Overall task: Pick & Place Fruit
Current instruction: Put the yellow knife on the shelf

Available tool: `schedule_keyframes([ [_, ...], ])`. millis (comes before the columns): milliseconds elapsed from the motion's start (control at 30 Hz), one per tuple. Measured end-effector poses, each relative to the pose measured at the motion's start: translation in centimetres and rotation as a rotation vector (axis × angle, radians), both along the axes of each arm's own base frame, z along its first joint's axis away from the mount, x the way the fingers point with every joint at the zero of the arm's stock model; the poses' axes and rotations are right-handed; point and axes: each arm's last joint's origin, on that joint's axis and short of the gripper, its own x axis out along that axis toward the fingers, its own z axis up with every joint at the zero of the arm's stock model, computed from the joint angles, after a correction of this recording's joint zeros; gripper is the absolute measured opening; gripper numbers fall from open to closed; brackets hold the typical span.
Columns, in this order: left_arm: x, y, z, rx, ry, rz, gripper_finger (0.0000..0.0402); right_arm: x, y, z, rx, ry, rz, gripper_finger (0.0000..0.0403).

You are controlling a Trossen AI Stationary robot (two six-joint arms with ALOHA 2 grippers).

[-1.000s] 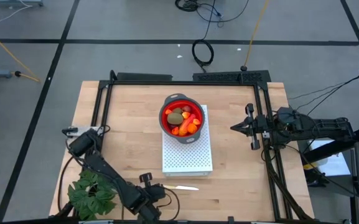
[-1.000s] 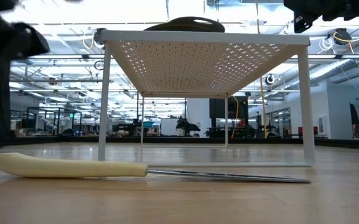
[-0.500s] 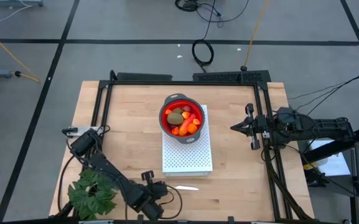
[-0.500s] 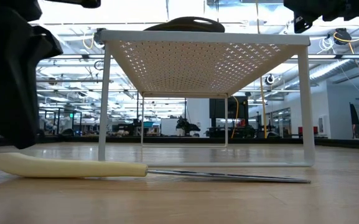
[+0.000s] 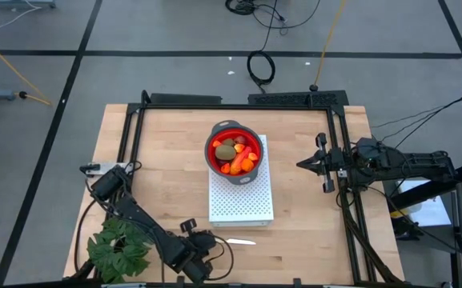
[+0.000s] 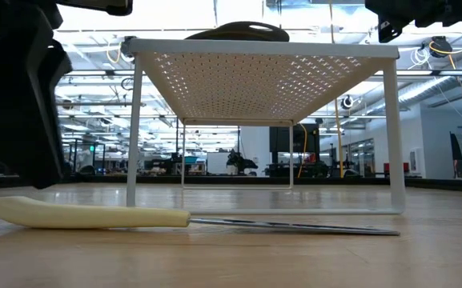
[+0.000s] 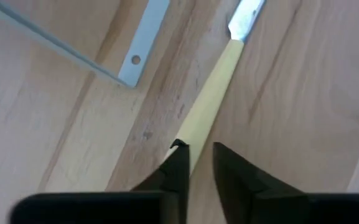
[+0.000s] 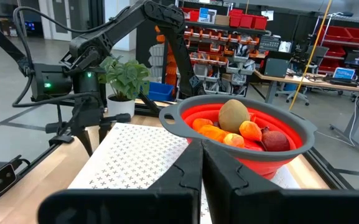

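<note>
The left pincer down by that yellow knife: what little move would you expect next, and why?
Probably a further small opening. The left pincer is just above the knife handle's end, its fingers barely apart, narrower than the handle. It likely must widen before closing on it.

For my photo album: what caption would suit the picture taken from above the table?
Red bowl of toy fruit atop a white rack; left gripper at the knife handle.

The left gripper (image 5: 211, 240) has stayed close to the knife (image 5: 235, 242) handle (fingers now slightly parted).
</note>
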Motion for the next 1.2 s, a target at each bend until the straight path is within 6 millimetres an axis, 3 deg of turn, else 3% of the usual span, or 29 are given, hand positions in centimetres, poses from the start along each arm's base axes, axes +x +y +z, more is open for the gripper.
schedule_keyframes([
  [200,0.1,0.1,0.0,0.048,0.003,-0.076,0.0146,0.0,0.0,0.0,-0.001,0.0,0.0,0.0],
  [333,0.2,0.2,0.1,0.087,0.014,-0.151,0.0174,0.0,0.0,0.0,-0.001,0.0,0.0,0.0],
  [600,1.4,0.5,-0.6,0.086,-0.067,-0.236,0.0182,0.0,0.0,0.0,0.001,0.0,0.0,0.0],
  [1200,2.0,1.1,-2.2,0.1,-0.021,-0.269,0.0182,0.0,0.0,0.0,0.008,0.004,0.0,0.0],
])
